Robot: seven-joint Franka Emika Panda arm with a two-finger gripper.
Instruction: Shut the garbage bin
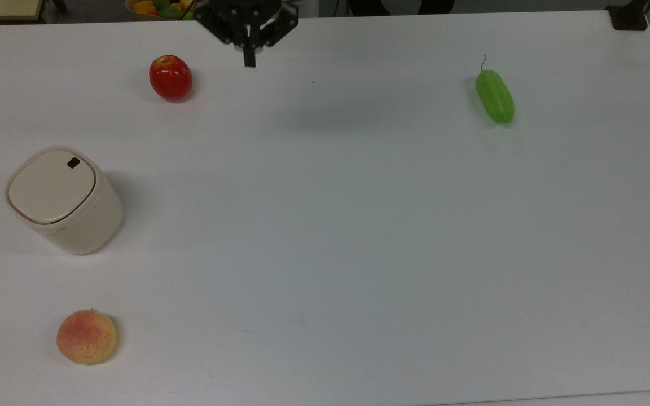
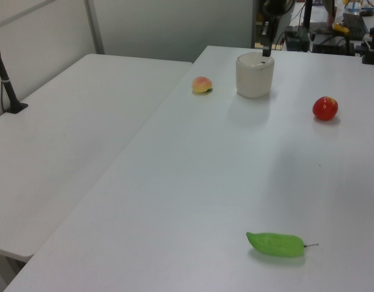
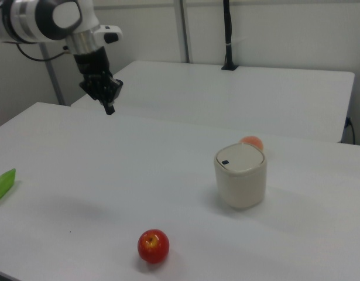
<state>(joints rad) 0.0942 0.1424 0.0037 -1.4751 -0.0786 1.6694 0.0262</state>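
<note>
Judging from how things lie, the closing is done: the garbage bin (image 1: pixel 64 200) stands upright at the top view's left, its flat lid seated level all round the rim, the small black button (image 1: pixel 73 163) showing at the lid's far corner. The gripper (image 1: pixel 249 58) hangs well apart from it, above the table's (image 1: pixel 359 225) far edge in the top view, its fingers pressed together on nothing. What remains is a clean retreat, and that means keeping the arm high, clear of the red apple (image 1: pixel 171 77) near its path, and not brushing the bin, since a touch on the button could well pop the lid. The peach (image 1: pixel 86 336) and the green cucumber (image 1: pixel 494 95) lie far off.
</note>
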